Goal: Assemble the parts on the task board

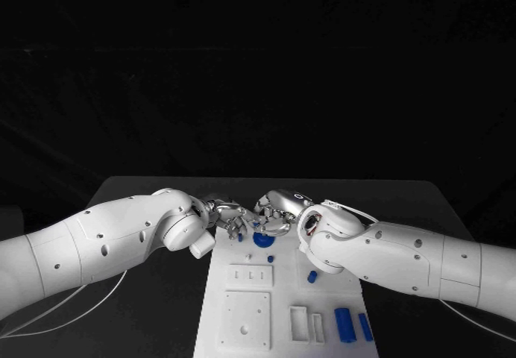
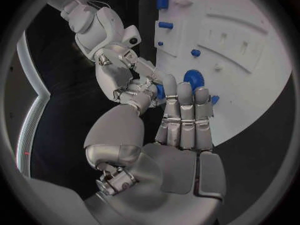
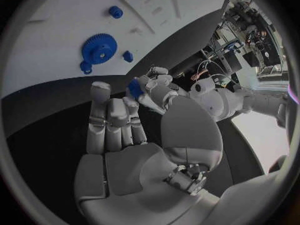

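A small blue part (image 3: 134,88) is pinched where the fingers of the left hand (image 1: 224,215) and right hand (image 1: 277,211) are brought together above the far end of the white task board (image 1: 245,317), beside a blue gear (image 1: 262,239), on the black tabletop (image 1: 161,313).

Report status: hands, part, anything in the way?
Left hand and right hand meet above board, small blue part pinched between them. Blue gear on board below. Nothing blocking.

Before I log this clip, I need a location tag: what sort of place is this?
Probably a robotics lab test bench: a black table bearing a white task board, a blue toothed gear, and cabled equipment racks behind.
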Available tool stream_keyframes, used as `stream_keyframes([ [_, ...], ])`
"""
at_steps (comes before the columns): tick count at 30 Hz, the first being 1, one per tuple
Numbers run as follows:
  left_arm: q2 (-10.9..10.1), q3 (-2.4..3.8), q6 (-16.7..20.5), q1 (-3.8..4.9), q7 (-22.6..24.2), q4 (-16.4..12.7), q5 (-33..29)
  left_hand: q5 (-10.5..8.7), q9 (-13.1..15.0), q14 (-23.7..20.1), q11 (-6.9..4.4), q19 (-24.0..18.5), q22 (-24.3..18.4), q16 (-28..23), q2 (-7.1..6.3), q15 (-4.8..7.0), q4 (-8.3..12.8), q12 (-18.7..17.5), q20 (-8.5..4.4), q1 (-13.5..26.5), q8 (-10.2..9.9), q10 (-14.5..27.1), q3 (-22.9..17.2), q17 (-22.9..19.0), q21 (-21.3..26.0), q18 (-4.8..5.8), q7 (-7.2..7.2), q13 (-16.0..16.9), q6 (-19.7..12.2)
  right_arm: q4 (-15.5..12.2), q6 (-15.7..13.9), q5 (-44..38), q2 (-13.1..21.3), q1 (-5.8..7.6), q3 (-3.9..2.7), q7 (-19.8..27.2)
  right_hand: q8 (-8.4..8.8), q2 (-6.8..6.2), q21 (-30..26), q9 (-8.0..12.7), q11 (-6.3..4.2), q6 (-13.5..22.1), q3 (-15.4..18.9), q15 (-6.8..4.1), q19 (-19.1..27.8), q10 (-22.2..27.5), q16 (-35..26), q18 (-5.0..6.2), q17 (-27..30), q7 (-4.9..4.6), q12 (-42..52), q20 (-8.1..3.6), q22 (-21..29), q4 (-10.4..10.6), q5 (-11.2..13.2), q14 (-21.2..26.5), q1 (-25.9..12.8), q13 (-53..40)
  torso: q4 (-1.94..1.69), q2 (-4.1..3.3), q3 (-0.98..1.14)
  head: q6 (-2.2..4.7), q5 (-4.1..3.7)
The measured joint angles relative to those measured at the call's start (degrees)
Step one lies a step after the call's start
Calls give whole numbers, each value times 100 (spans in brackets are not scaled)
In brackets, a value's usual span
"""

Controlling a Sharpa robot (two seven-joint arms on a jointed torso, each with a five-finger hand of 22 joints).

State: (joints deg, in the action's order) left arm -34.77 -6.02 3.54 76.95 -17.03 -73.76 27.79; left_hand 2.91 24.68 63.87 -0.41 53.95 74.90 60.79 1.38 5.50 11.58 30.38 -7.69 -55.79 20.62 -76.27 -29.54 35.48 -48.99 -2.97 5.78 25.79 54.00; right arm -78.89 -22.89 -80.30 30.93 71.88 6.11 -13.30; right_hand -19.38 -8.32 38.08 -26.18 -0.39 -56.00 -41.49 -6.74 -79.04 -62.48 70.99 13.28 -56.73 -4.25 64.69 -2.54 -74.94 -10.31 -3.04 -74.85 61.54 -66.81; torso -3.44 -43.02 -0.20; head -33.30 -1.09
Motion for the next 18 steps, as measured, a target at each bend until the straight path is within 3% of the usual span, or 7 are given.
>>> stream_keyframes([
  [6, 4, 0, 0, 1, 0, 2, -2, -6, 2, -1, -20, 0, 4, 23, 9, -1, 19, 0, 0, -85, -21, -21, -425, -26, -29, 4, -15, 7, 66, 14, 5, -4, -8, -3, 2, -16, -12, 0, 0, -1, 0, 4, 6, 1, 1, 0, 0, 0, 0, -4, 0, 1, 0, -6, 0, -1, 0, 0, 1, 0, 0, -3, 3],
  [11, -1, 0, 0, 1, 1, -1, -3, 114, 11, 15, -20, 0, 4, 23, 37, 14, 67, 0, 0, -113, 1, -21, -497, -38, -47, 4, -27, 12, 77, 23, 8, -7, -13, -4, 1, -17, -12, 2, 0, -3, 0, 5, 6, 3, 2, 0, 1, 0, -5, -5, 0, 2, 1, -6, 0, -3, -2, 0, 0, 0, 0, -8, 4],
  [14, -3, 1, 0, 0, 5, -3, -4, 430, 17, 18, -20, 0, 4, 59, 37, 11, 91, 0, 0, -113, 1, -21, -559, -43, -47, 5, 4, 17, 108, 24, 11, -9, -14, -5, 0, -17, -12, 11, 0, -3, 0, 6, 6, 9, 2, 0, 1, 0, -5, -6, 0, 2, 1, -6, 1, -9, -11, 0, 1, 0, 0, -8, 4],
  [18, -3, 1, 3, 0, 6, -3, -4, 677, 18, 19, -40, 1, 4, 62, 38, 11, 139, 0, 1, -111, 52, -42, -606, -61, -77, 10, 13, 21, 117, 22, 15, -10, -16, -5, 0, -15, -12, 19, -1, -4, 0, 9, 7, 9, 3, 0, 1, -1, -5, -9, 0, 3, 1, -7, 17, -9, -21, 0, 0, 0, -2, -8, 4],
])
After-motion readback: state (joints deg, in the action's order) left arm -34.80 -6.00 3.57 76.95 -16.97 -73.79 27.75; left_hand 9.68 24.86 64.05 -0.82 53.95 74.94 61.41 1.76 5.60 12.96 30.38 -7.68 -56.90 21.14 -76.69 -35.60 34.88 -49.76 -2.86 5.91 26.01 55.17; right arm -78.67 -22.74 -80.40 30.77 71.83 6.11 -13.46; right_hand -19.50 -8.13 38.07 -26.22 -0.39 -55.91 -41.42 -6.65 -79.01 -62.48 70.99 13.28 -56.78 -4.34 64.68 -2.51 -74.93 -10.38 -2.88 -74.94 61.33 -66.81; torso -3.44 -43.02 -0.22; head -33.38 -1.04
